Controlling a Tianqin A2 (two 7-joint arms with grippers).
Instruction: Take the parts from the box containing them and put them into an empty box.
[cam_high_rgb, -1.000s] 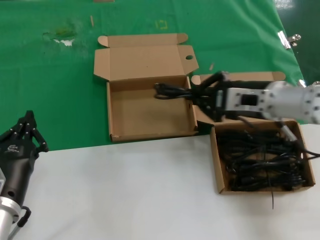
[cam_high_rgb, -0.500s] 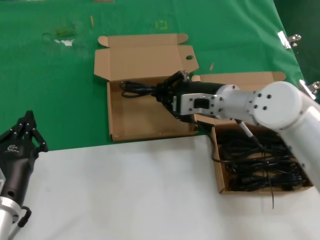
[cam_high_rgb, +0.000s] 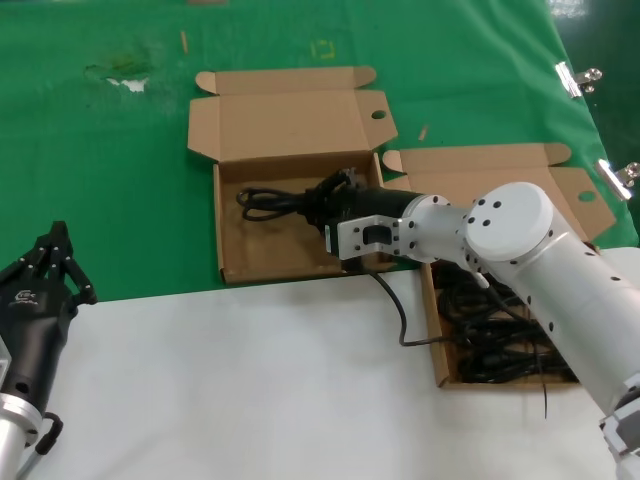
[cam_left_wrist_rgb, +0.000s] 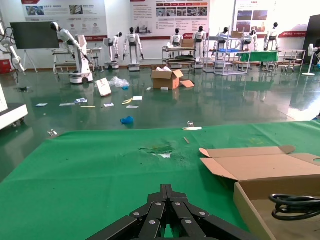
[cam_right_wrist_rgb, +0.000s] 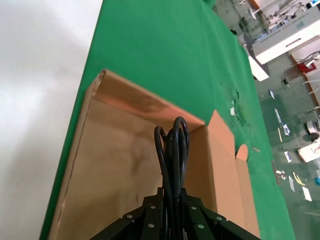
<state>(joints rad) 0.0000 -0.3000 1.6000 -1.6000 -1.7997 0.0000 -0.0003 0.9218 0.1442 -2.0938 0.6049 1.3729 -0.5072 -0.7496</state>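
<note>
Your coiled cable hangs inside the empty box near its back wall — clamped by the right gripper. The other cables fill the full box. Left gripper waits, fingers closed, over the green cloth.

- Under me, a green cloth over the far half of the table, with a scuffed pale patch in it.
- Nearer me, the bare white tabletop.
- Metal clips along the cloth's right edge.
- Beyond the table, a glossy dark green floor catching the light, litter scattered on it.
- An open cardboard carton sits out there.
- White humanoid robots line the back, metal racks beside them.
- Posters on the far wall.
</note>
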